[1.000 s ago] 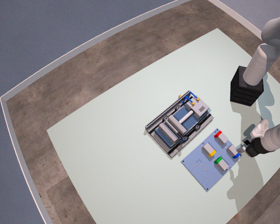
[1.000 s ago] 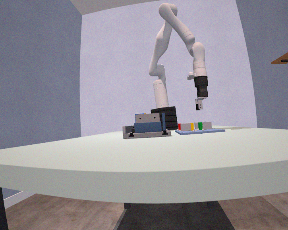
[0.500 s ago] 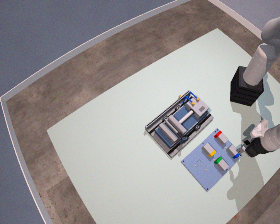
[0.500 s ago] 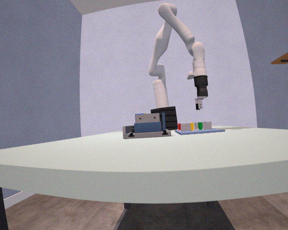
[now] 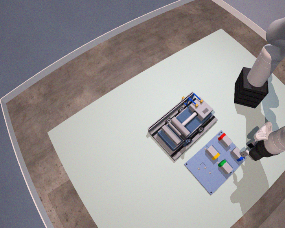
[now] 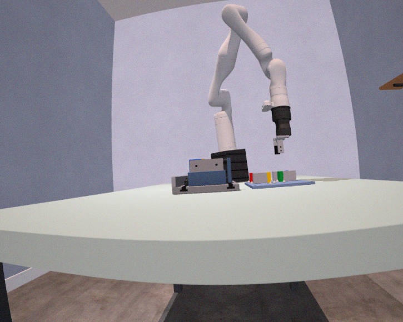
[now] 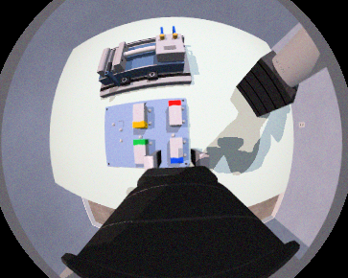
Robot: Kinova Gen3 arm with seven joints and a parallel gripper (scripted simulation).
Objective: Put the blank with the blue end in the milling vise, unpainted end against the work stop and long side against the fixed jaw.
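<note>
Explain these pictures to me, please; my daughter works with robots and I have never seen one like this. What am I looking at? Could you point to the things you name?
The machine is a single white jointed arm ending in a gripper (image 5: 247,149) (image 6: 278,146) (image 7: 175,155) with two fingers. One picture looks down from above, one looks across the table from its edge, and the round one comes from a camera on the arm's wrist.

On the pale table (image 5: 113,147) (image 6: 194,221) (image 7: 80,120) stand a milling vise (image 5: 201,107) (image 6: 207,177) (image 7: 171,48), which is a clamp for workpieces, and a blue plate (image 5: 206,182) (image 6: 281,185) (image 7: 115,155). Four grey blocks lie on the plate, each with one painted end: red, yellow, green or blue. The gripper is open above the plate and holds nothing.
</note>
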